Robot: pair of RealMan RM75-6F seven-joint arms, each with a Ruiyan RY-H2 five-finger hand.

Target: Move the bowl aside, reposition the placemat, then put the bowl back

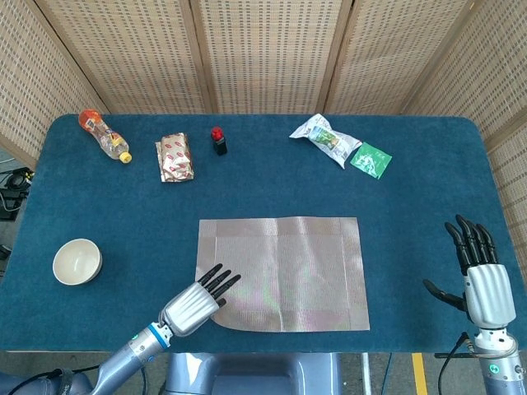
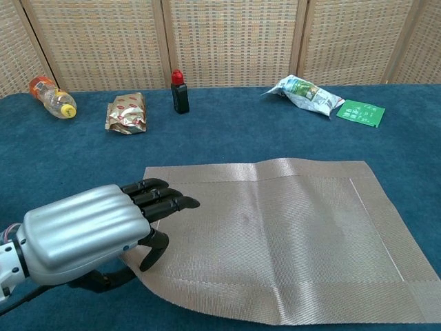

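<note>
At lower centre of the head view, the left hand (image 1: 198,300) pinches the near-left corner of the woven beige placemat (image 1: 284,271), whose long axis runs left-right. Off to its left sits the smooth cream bowl (image 1: 77,261). At lower right, the right hand (image 1: 478,276) hangs released, much farther away.
</note>
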